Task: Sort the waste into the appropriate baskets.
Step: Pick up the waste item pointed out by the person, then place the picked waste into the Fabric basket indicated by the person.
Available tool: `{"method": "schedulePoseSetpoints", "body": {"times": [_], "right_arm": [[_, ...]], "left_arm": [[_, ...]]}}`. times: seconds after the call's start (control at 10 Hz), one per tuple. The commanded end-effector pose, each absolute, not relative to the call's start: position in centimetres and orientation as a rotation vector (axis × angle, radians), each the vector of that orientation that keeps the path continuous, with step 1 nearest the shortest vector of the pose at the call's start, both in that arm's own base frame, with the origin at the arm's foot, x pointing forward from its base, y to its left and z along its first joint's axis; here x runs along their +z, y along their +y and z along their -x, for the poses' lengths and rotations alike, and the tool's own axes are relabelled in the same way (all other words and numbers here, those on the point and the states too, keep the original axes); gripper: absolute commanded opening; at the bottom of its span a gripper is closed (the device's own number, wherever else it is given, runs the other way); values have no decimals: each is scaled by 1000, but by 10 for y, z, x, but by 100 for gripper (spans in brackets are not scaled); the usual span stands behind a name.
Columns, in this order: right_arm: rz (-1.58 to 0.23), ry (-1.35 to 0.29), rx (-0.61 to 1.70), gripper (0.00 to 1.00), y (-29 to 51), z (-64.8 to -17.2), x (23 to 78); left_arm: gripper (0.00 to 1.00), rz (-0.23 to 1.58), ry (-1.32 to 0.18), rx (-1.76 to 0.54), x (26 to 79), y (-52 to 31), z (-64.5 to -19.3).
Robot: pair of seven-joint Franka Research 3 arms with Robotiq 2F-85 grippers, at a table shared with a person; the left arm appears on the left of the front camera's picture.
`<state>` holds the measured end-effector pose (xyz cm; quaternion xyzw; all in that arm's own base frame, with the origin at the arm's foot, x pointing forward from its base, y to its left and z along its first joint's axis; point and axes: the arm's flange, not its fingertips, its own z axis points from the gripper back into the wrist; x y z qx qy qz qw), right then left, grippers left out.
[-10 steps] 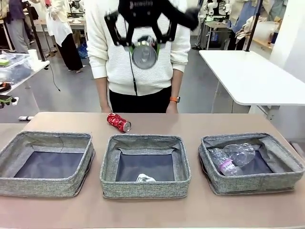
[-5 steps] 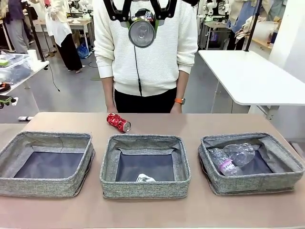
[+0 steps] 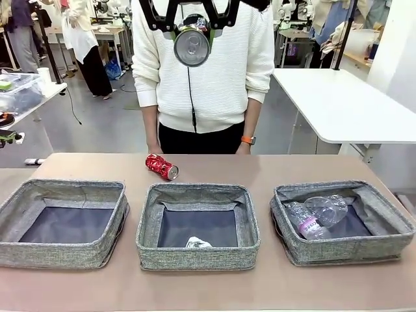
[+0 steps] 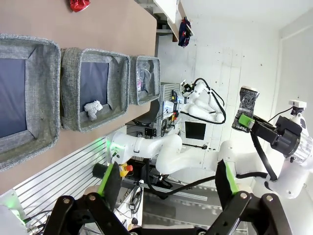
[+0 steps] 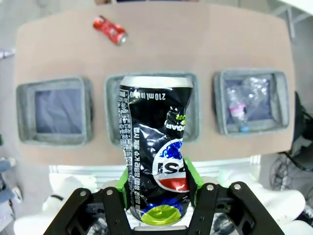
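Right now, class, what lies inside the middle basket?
A small whitish paper wad lies on the dark bottom of the middle basket, close to its front wall. That wall hides the wad's lower edge and the nearest strip of the bottom.

A paper wad lay in the middle basket, a can on the worktop behind it, bottles in the right neighbour basket.

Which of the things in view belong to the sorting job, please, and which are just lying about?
Job: dark can, held in the right gripper; red can on the table; paper wad in the middle basket; clear bottles in the right basket; left basket.

Lying about: white side table; clear plastic box at far left.
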<state>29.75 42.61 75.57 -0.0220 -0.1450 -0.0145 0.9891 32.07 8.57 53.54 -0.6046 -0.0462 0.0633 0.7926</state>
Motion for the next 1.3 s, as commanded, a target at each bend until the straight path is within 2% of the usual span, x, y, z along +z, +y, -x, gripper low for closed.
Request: {"method": "schedulePoseSetpoints", "body": {"times": [0.0, 1.2], "right_arm": [[42, -298, -27, 44, 425, -295, 759], [42, -298, -27, 44, 425, -295, 759]], "left_arm": [[100, 1291, -100, 115, 535, 88, -319], [100, 1291, -100, 115, 535, 88, -319]]}}
